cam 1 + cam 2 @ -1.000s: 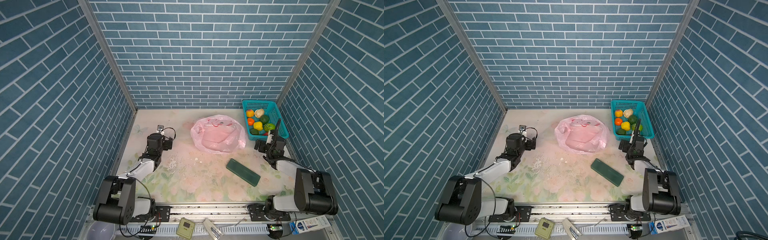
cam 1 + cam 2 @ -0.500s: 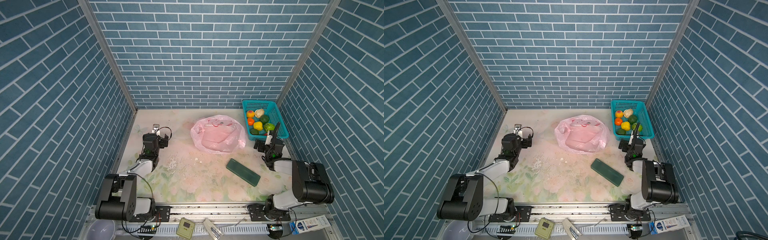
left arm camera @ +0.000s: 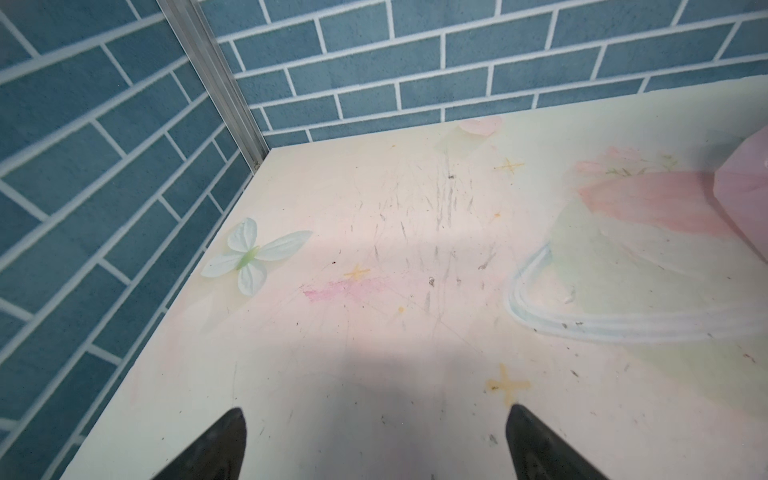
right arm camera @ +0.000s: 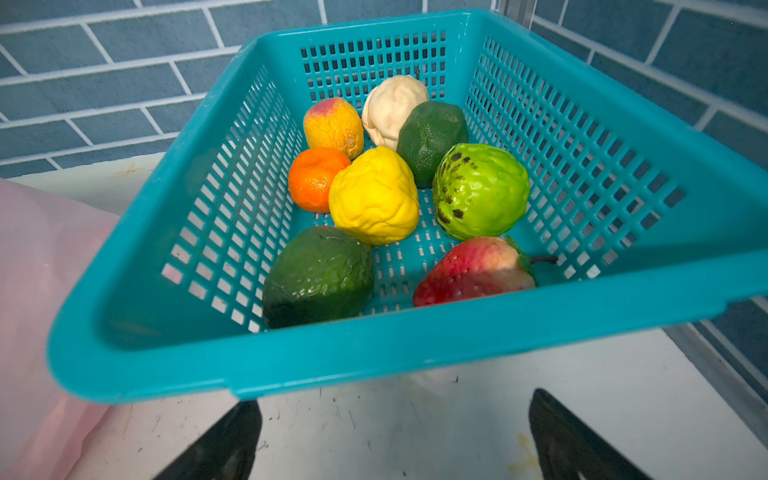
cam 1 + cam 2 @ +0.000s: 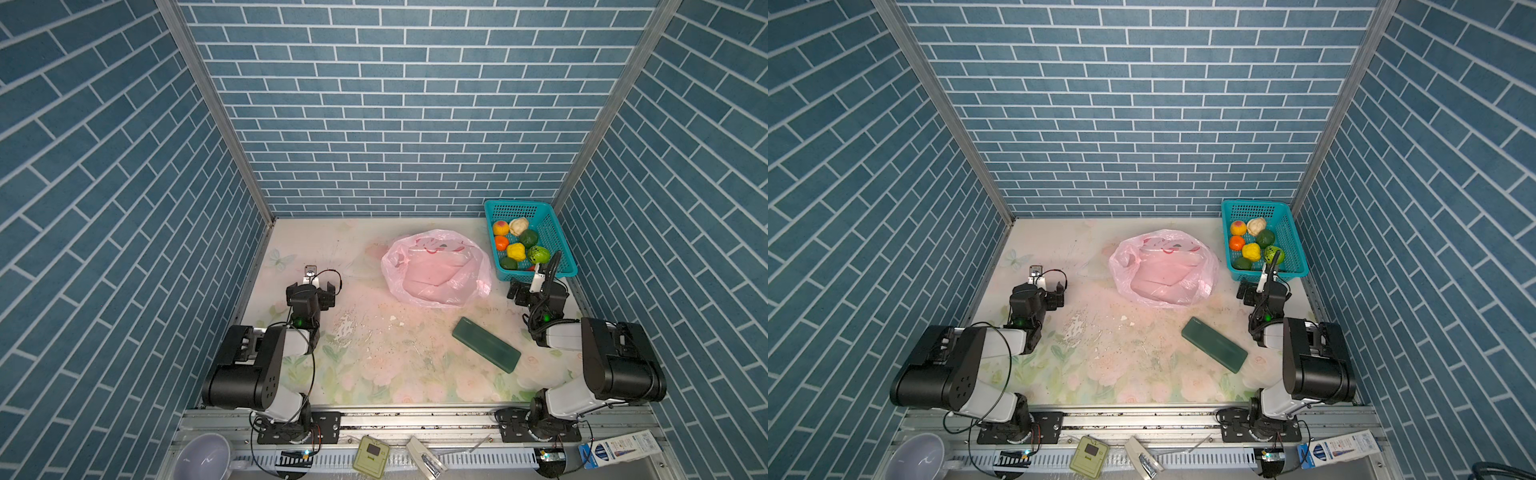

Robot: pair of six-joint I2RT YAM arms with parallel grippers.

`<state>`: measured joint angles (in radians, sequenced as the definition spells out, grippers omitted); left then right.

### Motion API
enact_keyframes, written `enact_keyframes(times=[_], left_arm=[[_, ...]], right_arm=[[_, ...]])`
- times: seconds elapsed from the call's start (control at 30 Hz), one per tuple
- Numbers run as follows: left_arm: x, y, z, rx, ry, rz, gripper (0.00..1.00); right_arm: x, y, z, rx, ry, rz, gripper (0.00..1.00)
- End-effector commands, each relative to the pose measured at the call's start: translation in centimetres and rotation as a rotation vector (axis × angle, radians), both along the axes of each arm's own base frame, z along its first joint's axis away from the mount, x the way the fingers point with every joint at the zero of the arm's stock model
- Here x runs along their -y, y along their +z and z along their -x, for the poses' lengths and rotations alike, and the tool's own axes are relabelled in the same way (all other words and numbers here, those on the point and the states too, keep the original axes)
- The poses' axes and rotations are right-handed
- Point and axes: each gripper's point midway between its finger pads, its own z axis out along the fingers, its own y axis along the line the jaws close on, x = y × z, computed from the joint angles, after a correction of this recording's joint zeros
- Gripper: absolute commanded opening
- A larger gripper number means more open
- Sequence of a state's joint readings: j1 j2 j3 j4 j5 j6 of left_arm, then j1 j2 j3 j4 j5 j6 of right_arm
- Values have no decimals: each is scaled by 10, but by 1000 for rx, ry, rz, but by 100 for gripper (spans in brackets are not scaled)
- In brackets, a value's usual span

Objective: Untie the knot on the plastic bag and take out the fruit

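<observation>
The pale-pink plastic bag [image 5: 436, 268] [image 5: 1163, 268] lies slumped and flat at the middle back of the table; the knot is out of view. Several fruit [image 5: 515, 251] [image 4: 374, 195] sit in the teal basket [image 5: 517, 204] [image 4: 291, 365] at the back right. My left gripper [image 5: 311, 286] [image 3: 374, 415] rests low to the left of the bag, open, with bare table between its fingers. My right gripper [image 5: 519, 293] [image 4: 395, 409] stands open just in front of the basket's near rim, holding nothing. An edge of the bag [image 3: 744, 191] [image 4: 41, 270] shows in both wrist views.
A flat dark green block [image 5: 486, 345] [image 5: 1214, 345] lies on the table in front of the bag, near the right arm. White crumbs [image 5: 345, 328] are scattered beside the left arm. Blue brick walls close in the back and both sides.
Both arms have shifted a little, and the left gripper has drawn slightly nearer the front. The bag, the fruit and the block have not moved.
</observation>
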<state>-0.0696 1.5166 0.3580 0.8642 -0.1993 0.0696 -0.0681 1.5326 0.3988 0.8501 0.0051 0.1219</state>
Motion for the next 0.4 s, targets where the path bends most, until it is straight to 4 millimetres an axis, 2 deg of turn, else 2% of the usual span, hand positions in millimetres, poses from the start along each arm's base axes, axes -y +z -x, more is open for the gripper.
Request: enact_keyframes(times=[0.0,0.17,0.37], left_arm=[[-7,10,-2,65,39,8,98],[-7,9,-3,58,35,7,97],[-6,9,-4,53,31,6,98]], right_arm=[[-2,-2,2,5,27,46,99],[-2,-1,2,7,29,45,99],[-11,-3,0,-6,88,47,99]])
